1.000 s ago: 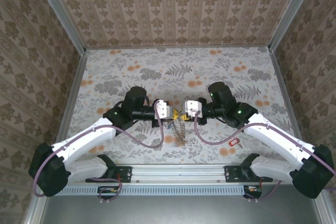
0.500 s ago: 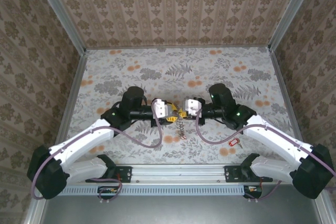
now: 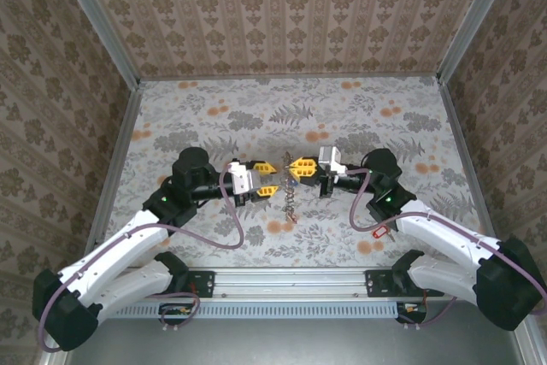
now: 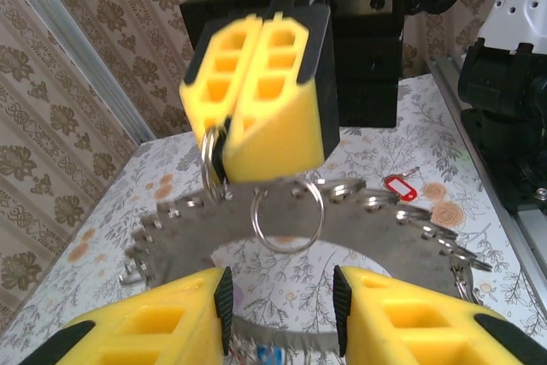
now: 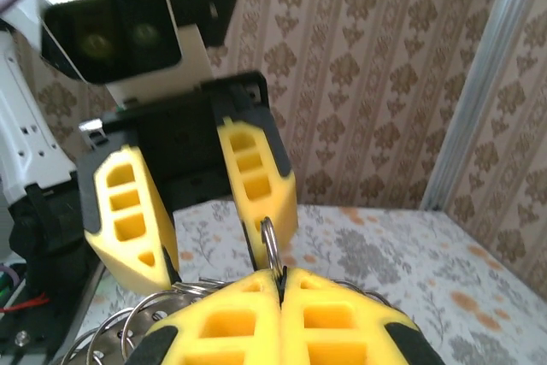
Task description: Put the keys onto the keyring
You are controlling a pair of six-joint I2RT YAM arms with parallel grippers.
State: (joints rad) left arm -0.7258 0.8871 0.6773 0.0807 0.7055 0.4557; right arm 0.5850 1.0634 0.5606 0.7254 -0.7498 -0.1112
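The keyring (image 3: 293,197) hangs clear of the desk (image 3: 214,108) in the middle of the scene, between the two end effectors. Its length drops toward the near edge in the top view. From the left wrist it shows as a flat grey band (image 4: 385,237) hung with small split rings, its broad face turned toward the left arm.

The right end effector (image 3: 299,170) holds it from the right side. Its yellow fingers are pressed together on one small split ring (image 5: 270,241), and the rest dangles below.

The left end effector (image 3: 267,187) sits just left of the ring, facing it, with its jaws partly apart. In its own view the band passes just beyond the gap between its fingers (image 4: 184,318). I cannot tell whether they touch it.

One loose key with a red tag (image 3: 382,230) lies on the desk well to the right of the ring and nearer the bases, close beside the right forearm. It also shows beyond the band from the left wrist (image 4: 397,186).

The coming move likely turns on that offset. The key is nearer the right arm, but that arm is busy carrying the ring. The left arm is free, yet it would have to reach across under the hanging ring to get the key.
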